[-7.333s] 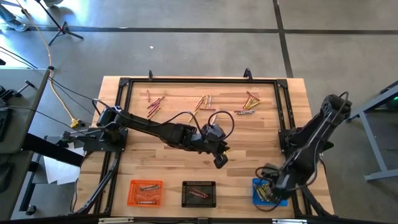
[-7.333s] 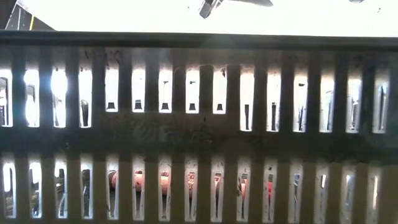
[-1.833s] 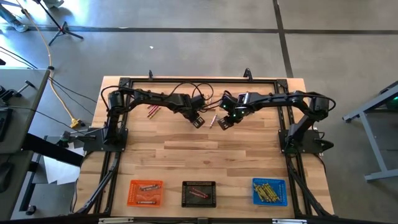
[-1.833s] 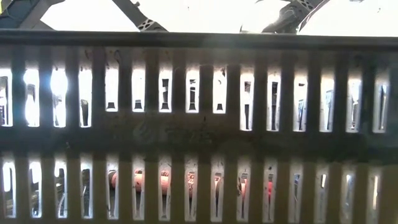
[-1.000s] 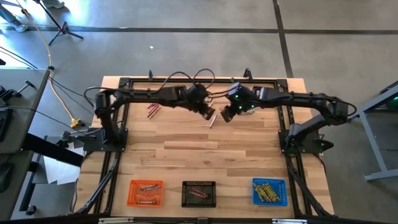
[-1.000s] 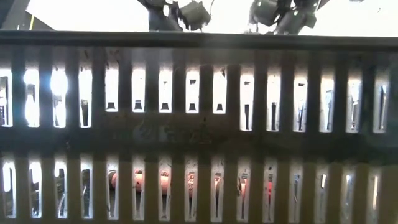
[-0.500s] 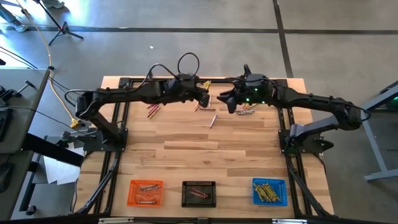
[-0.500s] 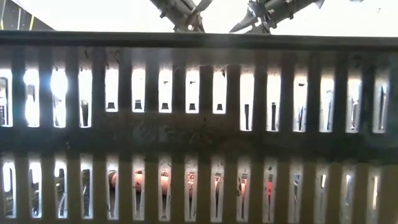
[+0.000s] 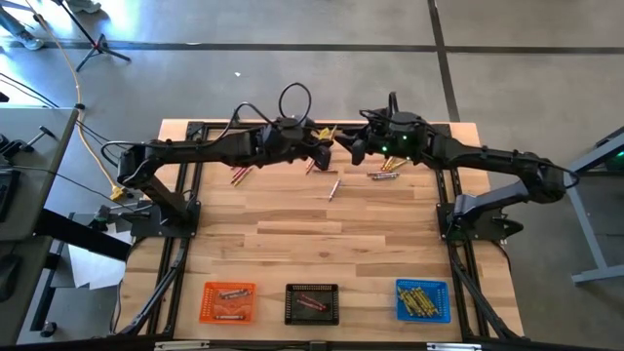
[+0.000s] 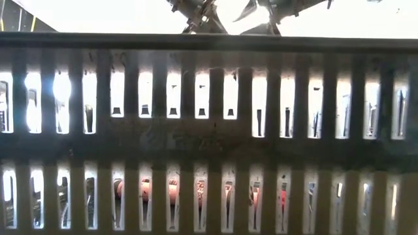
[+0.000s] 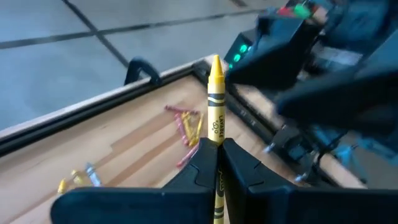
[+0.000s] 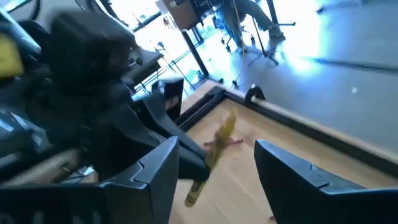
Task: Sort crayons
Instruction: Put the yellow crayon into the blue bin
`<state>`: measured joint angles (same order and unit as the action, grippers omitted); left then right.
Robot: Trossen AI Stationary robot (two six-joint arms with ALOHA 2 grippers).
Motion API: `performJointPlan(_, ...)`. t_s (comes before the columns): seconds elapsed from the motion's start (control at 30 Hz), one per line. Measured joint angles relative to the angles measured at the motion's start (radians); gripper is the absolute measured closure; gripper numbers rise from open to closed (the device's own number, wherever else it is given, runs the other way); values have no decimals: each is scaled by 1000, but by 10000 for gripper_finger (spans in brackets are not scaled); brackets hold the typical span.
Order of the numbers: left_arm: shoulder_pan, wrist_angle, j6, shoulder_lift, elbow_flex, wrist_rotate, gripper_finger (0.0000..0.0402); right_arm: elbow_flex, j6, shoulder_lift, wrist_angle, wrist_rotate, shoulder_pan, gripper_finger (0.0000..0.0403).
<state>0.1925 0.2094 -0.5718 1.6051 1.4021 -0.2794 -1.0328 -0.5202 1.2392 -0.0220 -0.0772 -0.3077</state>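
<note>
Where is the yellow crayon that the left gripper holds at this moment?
The yellow crayon stands pinched in the left gripper, raised at the table's far middle, facing the open right gripper.

crayons at far edge, trays near edge

Pale wood, dark matt plastic

The table is smooth plank wood; the yellow crayon wears a matt paper wrapper.

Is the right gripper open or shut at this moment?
Open. In the right wrist view the right gripper shows its two fingers spread wide apart, facing the yellow crayon that the left gripper holds.
</note>
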Motion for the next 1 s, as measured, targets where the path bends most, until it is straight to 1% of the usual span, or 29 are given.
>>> performJointPlan(0.2, -3, -86, 25, 0, 0, 2, 401, 0, -25, 6, 3, 1, 0, 203)
performJointPlan(0.47, -13, -101, 23, 0, 0, -1, 401, 0, -37, 5, 13, -23, 0, 210)
performJointPlan(0.67, -16, -104, 21, -1, 0, -2, 401, 0, -48, 5, 39, -20, 1, 247)
performJointPlan(0.73, -19, -104, 9, -1, 0, 32, 401, 0, -49, 5, 54, -31, 0, 261)
performJointPlan(0.83, -21, -101, 6, -1, 0, 53, 401, 0, -49, 5, 53, -31, -1, 278)
performJointPlan(1.0, -26, -103, 7, -1, 0, 33, 401, 0, -49, 5, 50, -28, 0, 298)
